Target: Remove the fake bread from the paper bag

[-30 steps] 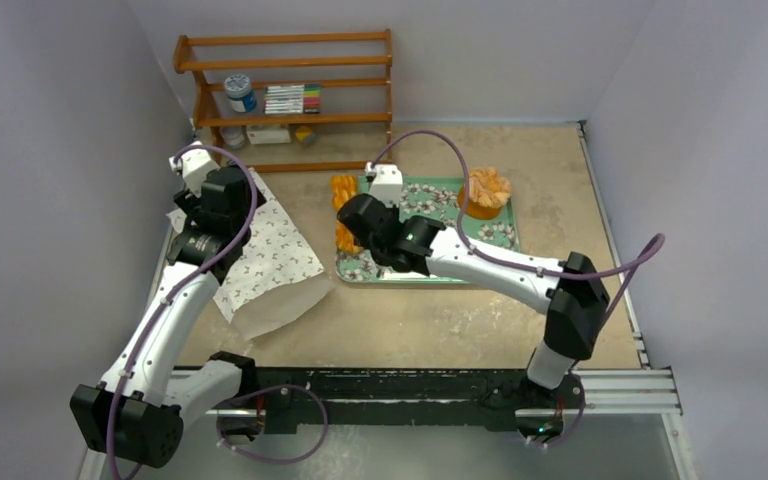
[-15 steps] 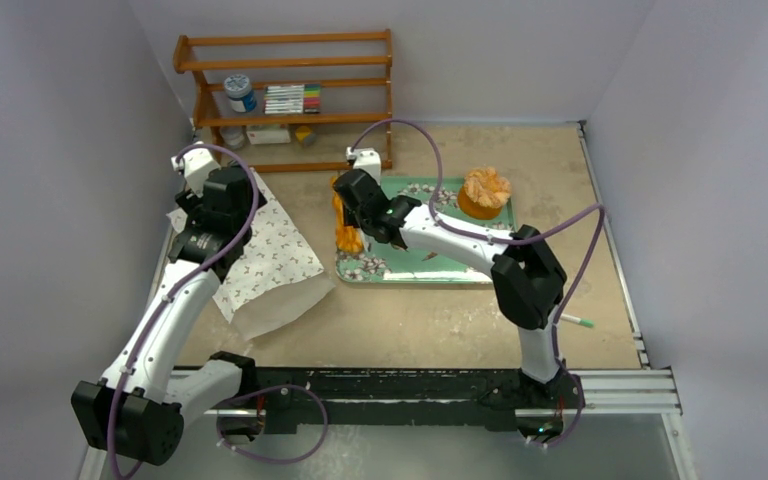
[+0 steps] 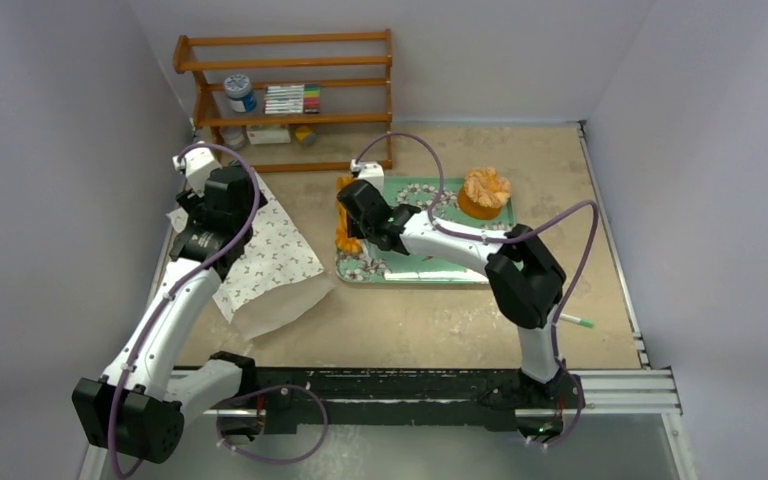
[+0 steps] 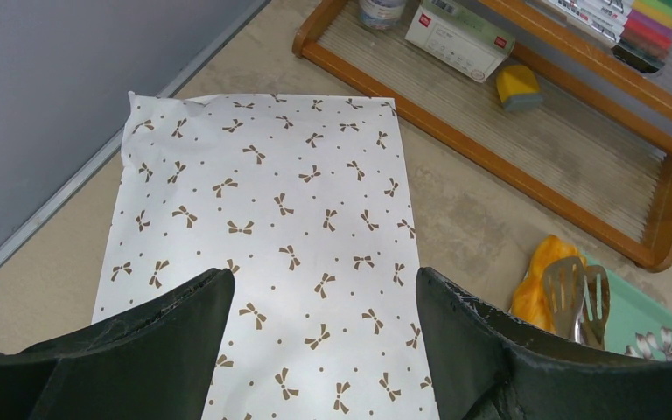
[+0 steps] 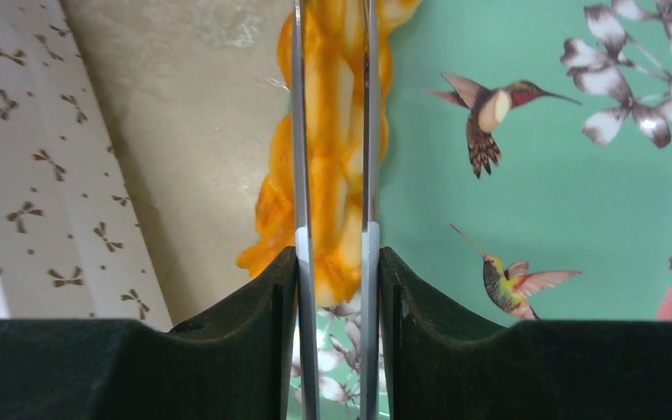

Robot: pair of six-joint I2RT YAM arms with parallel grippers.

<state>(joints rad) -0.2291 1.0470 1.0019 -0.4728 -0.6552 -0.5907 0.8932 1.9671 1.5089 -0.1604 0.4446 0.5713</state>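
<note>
Tan, scuffed table (image 3: 410, 320) fills my overhead feed, with a wooden shelf (image 3: 290, 100) against the back wall. On my left wrist feed the left gripper (image 4: 324, 278) hangs over the paper bag (image 4: 289, 201), jaws spread wide and holding nothing. The bag lies flat on the table, bow print up. A lumpy loaf (image 5: 332, 175) of the fake bread lies outside the bag, across the left rim of the green tray (image 5: 560, 192), partly on bare table between tray and bag. The right gripper (image 5: 333, 35) is directly over it, the thin metal arms of the tongs between its fingers (image 5: 298, 131) parallel with a narrow gap. Orange shows between them and outside both, so I cannot tell whether they pinch the loaf. A ruffled pastry (image 3: 486, 188) sits at the tray's far right corner
</note>
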